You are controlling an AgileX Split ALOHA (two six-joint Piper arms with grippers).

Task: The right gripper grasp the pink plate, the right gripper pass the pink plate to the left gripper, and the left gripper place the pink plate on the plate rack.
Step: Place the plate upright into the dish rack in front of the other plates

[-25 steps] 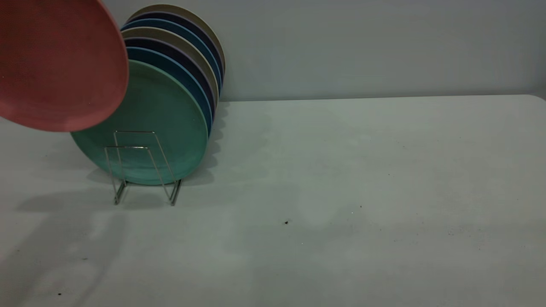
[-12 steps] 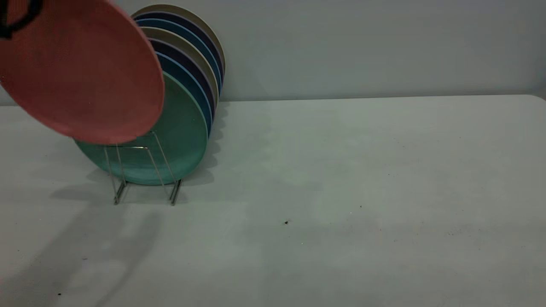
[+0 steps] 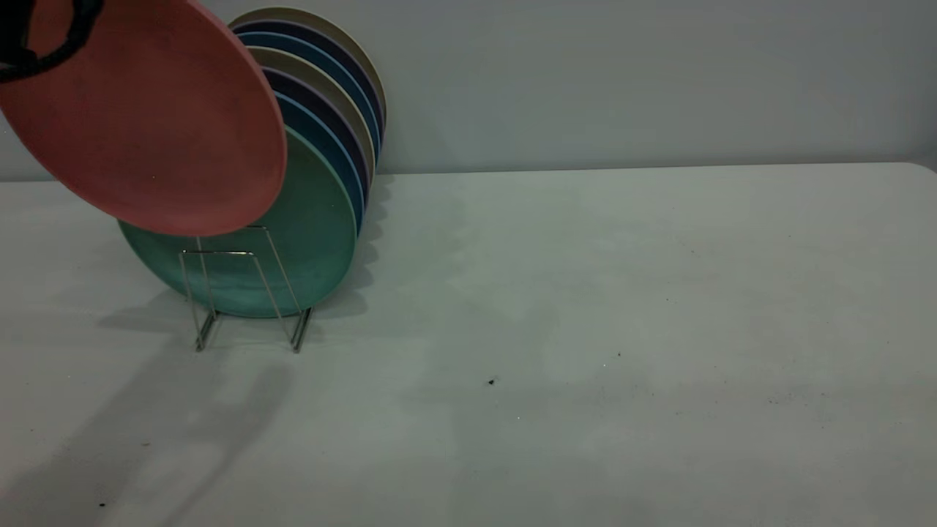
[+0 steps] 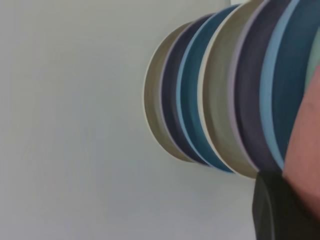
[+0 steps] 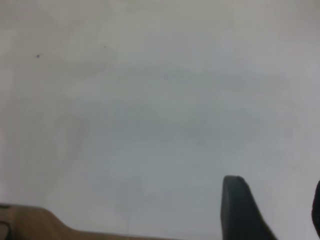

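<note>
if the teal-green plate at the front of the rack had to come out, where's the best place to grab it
Probably by its upper right rim, coming from above. The round teal-green plastic plate stands on edge in the thin silver wire plate rack, whose loops cross its lower face. The salmon-pink round plate, hanging at the left gripper, overlaps its upper left.

Black cable (image 3: 44, 51) looped at the top left corner of the exterior view, thick and dark. Left gripper (image 4: 280, 210) showing one matte black finger, broad and blunt. Right gripper (image 5: 272, 212) showing a black finger (image 5: 240, 207), rounded at the tip, plus a dark sliver of the other.
</note>
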